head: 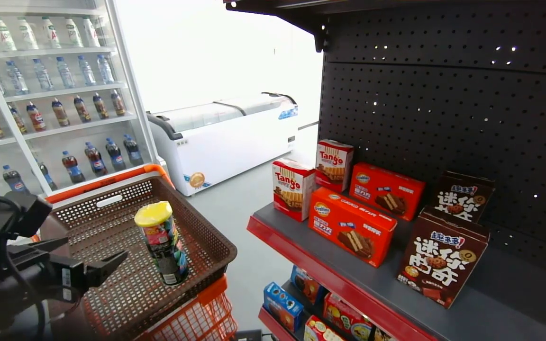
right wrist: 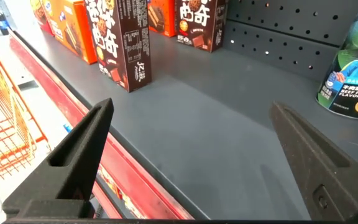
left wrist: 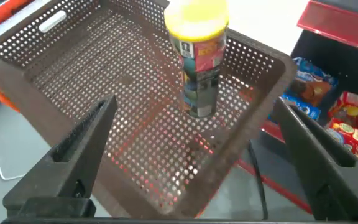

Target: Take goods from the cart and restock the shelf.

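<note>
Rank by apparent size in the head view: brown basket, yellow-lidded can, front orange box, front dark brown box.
Largest: brown basket
Then: front dark brown box, then front orange box
Smallest: yellow-lidded can

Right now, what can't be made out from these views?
- Green can, right wrist view: cut off by the picture edge; full shape unclear.
- Lower-shelf boxes, head view: partly hidden under the red-edged shelf and cut by the bottom edge.
- Orange lower basket, head view: inside hidden by the brown basket.
</note>
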Controlling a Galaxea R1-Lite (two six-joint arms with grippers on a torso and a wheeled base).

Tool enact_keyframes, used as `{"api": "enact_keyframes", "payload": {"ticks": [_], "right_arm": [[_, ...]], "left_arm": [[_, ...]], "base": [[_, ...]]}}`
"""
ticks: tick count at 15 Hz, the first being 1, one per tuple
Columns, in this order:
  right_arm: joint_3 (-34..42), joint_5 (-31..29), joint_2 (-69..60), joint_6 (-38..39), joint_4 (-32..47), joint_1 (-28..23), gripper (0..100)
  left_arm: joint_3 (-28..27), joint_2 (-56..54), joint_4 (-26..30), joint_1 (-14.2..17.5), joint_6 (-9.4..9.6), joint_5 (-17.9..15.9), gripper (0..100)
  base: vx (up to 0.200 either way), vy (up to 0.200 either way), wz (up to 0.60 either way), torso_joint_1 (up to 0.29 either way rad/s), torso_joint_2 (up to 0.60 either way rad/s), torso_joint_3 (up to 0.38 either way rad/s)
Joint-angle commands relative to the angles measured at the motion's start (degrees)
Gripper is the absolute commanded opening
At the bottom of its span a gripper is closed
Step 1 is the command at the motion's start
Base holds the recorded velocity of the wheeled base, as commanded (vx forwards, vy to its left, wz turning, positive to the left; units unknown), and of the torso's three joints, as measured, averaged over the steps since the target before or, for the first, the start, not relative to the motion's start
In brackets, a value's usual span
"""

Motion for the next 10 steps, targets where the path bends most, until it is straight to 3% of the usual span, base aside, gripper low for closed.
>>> {"api": "enact_keyframes", "payload": {"ticks": [1, 5, 7, 10], "right_arm": [[0.0, 0.0, 0.1, 0.0, 0.0, 0.0, 100], [0.0, 0.0, 0.1, 0.0, 0.0, 0.0, 100], [0.0, 0.0, 0.1, 0.0, 0.0, 0.0, 100], [0.0, 0.0, 0.1, 0.0, 0.0, 0.0, 100]], "left_arm": [[-1.8, 14.9, -8.7, -0.2, 0.01, 0.0, 100], [-1.8, 26.4, -24.8, -1.4, -0.07, 0.2, 100], [-1.3, 28.5, -27.5, -1.4, 0.01, 0.8, 100], [-1.2, 33.0, -30.9, -2.9, -0.16, 6.1, 100]], "base": [[0.0, 0.0, 0.0, 0.0, 0.0, 0.0], [0.0, 0.0, 0.0, 0.0, 0.0, 0.0], [0.0, 0.0, 0.0, 0.0, 0.0, 0.0], [0.0, 0.0, 0.0, 0.0, 0.0, 0.0]]}}
